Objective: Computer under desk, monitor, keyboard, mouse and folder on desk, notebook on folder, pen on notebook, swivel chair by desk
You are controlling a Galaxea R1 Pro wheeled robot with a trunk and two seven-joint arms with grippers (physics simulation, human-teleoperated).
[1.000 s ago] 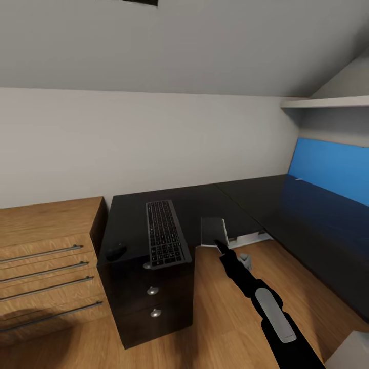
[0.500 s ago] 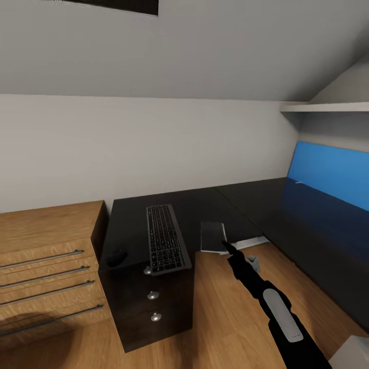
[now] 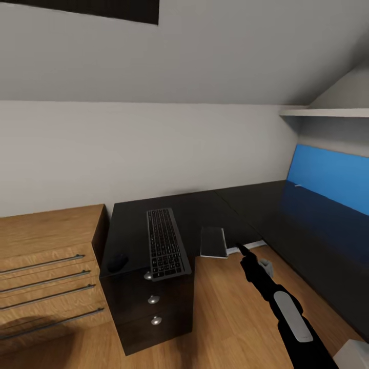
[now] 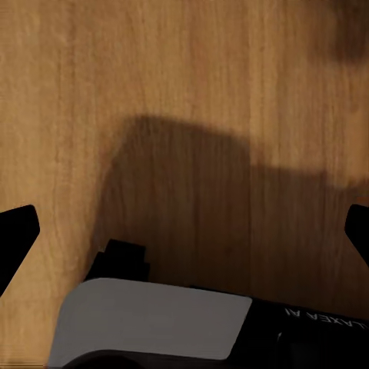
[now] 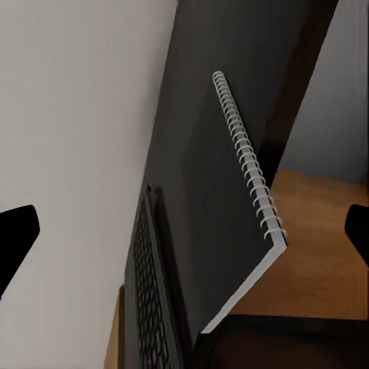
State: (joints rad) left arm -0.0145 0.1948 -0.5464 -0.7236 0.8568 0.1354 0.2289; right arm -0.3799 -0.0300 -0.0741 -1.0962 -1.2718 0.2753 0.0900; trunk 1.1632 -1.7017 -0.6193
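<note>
Desk [image 3: 205, 207] top — smooth black, faintly glossy. Cabinet [image 3: 48, 241] and floor [image 3: 225, 318] show grained wood; cabinet handles look metal. Notebook [image 5: 231, 207] has a white wire spiral — dull grey cover. Keyboard [image 3: 165, 242] keys matt.

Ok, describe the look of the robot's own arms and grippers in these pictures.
The right arm is matt black with a rounded pale grey panel along its forearm and a grey fitting near the wrist, tapering to slim black fingers. The left wrist view shows a black link with a pale grey panel and white lettering. In both wrist views the fingertips are black. No cables show.
</note>
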